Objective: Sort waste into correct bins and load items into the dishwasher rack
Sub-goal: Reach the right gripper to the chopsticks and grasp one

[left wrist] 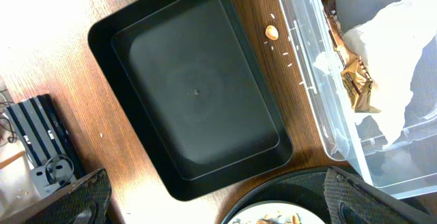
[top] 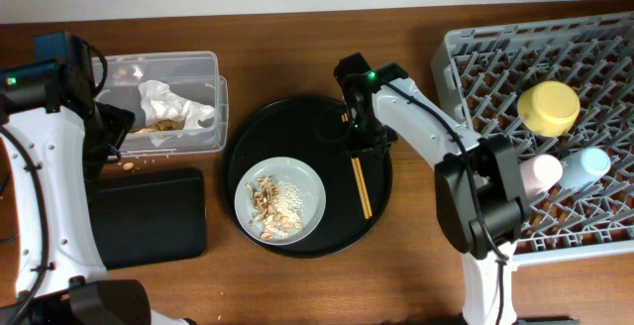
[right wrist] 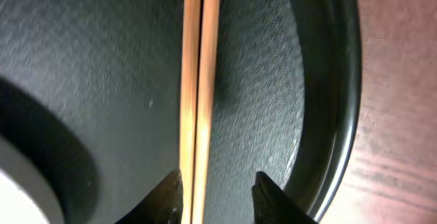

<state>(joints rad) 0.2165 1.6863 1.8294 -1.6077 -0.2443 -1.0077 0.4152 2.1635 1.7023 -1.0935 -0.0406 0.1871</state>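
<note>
Wooden chopsticks (right wrist: 194, 80) on round black tray (right wrist: 328, 80) | my right claw (right wrist: 217, 186) straddles them, half-spread, pinching nothing | step: likely chopstick pickup | next: close squarely on both

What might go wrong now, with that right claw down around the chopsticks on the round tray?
The right gripper straddles the chopsticks off-centre, so closing may pinch only one or roll them apart. They lie near the rim of the round black tray, which the gripper might catch on. The plate close by holds loose food scraps; a nudge could scatter them.
</note>
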